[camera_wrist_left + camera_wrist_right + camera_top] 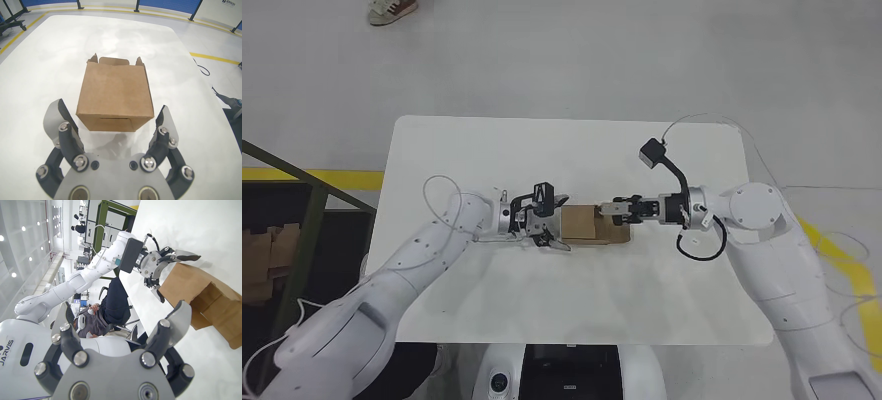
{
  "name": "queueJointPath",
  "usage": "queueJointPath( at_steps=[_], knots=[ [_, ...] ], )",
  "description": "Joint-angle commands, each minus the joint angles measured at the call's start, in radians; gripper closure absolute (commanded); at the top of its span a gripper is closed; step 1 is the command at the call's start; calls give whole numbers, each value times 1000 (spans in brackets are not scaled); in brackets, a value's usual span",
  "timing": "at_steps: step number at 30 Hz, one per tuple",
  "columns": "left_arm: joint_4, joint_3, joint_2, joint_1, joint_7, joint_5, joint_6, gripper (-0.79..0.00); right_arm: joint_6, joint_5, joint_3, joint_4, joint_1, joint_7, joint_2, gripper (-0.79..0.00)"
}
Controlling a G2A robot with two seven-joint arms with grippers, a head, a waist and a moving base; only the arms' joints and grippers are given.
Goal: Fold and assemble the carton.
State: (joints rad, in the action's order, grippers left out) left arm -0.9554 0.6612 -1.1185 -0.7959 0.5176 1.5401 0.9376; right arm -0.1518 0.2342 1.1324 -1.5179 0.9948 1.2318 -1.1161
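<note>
On the table (662, 290), carton (587, 222) end by my left pincer (112, 105) is tucked; flaps (217, 306) facing right pincer (123, 305) stand open. Both pincers spread, gripping nothing. Next, I reckon: fold those flaps in.

The right gripper (123, 311) hangs open near the carton's (217, 313) open, flapped end; the left gripper (179, 277), jaws spread, sits at its far end.

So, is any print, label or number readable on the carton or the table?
Carton: none; the brown faces that show are plain in the top and both wrist views. Its underside is hidden, so I cannot tell there.
Table: none; plain white top.
</note>
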Motion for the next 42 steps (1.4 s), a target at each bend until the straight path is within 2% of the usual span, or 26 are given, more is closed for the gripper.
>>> queueJointPath(
  at_steps=[1,2,13,24,31,38,42],
  knots=[
    [10,-4,-3,4,8,5,0,-785,18,-9,-5,8,0,15,2,-111],
    [15,-6,-5,6,12,7,0,-785,30,-20,-6,17,-2,21,4,0],
    [51,-12,-15,16,53,26,-6,-785,96,-76,-4,19,63,45,23,0],
    [55,-14,-22,17,61,35,-3,-785,96,-76,-4,19,63,45,23,0],
    [57,-9,-23,16,67,37,-4,-785,142,-147,-45,11,109,-37,24,0],
    [57,1,-20,12,73,41,-6,-785,130,-145,-91,61,142,-100,17,0],
    [55,6,-19,10,73,41,-4,-785,170,-192,-105,61,148,-118,19,0]
  ],
)
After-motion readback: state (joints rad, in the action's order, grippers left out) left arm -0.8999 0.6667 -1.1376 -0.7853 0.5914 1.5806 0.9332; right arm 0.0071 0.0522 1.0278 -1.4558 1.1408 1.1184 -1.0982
